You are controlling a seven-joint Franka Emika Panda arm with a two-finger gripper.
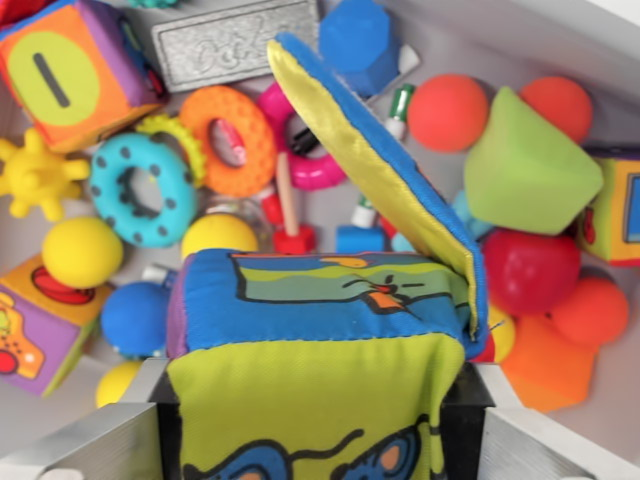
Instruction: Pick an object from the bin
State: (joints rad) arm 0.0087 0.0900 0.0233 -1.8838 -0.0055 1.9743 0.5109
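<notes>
A soft cloth book (320,370) with blue, green and yellow printed pages fills the lower middle of the wrist view. My gripper (320,420) is shut on it; the metal fingers (90,445) show at both lower corners, pressed against its sides. One padded page (380,170) stands open, flapping up toward the view's top middle. The book hangs above the bin's toys. The white bin (520,40) lies beneath, its wall along the top right.
Under the book lie a teal ring (142,188), an orange ring (230,140), a pink ring (300,150), yellow, red and blue balls, a green block (525,170), fabric cubes (70,70) and a grey embossed plate (230,40).
</notes>
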